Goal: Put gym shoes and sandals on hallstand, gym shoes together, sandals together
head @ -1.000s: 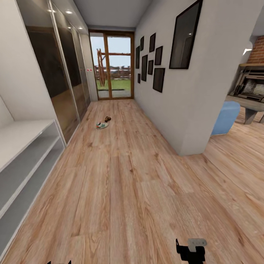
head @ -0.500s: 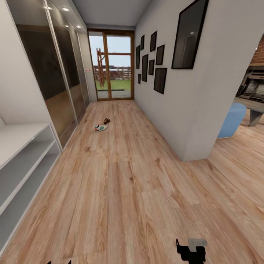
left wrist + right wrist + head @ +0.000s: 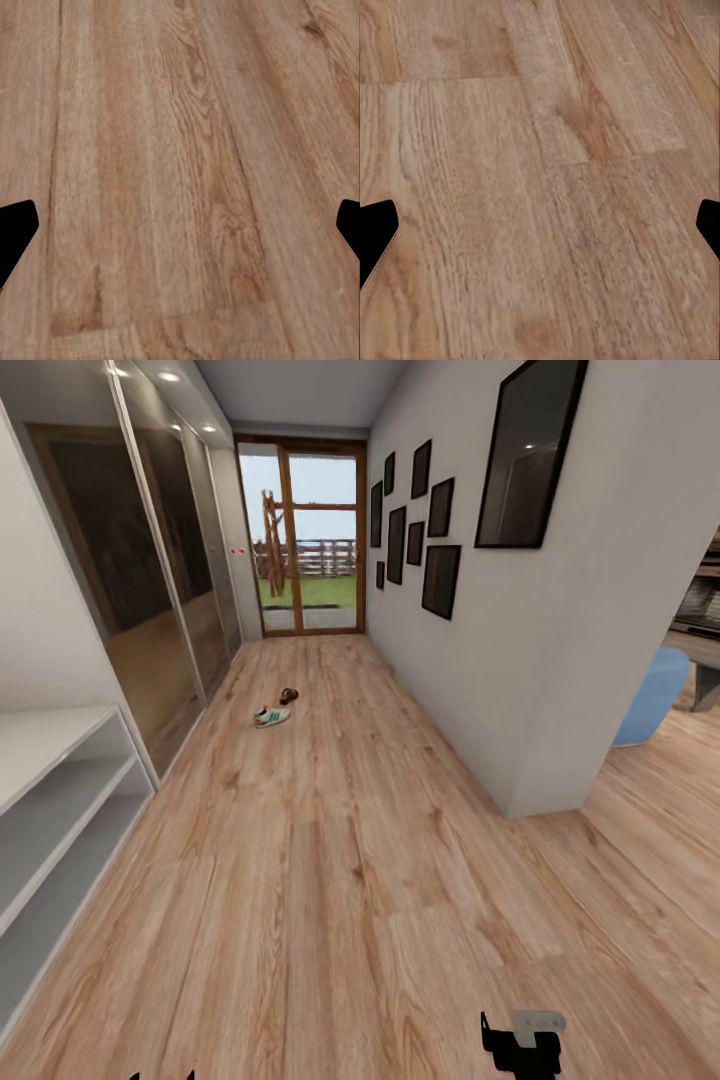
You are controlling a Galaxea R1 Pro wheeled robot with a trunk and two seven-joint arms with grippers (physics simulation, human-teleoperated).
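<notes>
1. A gym shoe (image 3: 271,715) lies on the floor (image 3: 340,860) far down the corridor, toward the left side, short of the glass door (image 3: 303,540).
2. A brown sandal (image 3: 289,695) sits just beyond the shoe, near it; at this range I cannot tell whether they touch, or whether a second one hides among them.
3. A grey shelf unit (image 3: 50,810) stands against the left wall, close by, its tiers open.
4. Mirrored wardrobe doors (image 3: 150,580) run along the left wall beyond the unit; dark frames (image 3: 430,520) hang on the right wall.
5. The left gripper (image 3: 180,225) points at bare planks, fingers spread wide at the view's edges, nothing between them.
6. The right gripper (image 3: 540,225) is likewise spread wide over bare planks, holding nothing; its body shows low in the head view.
</notes>
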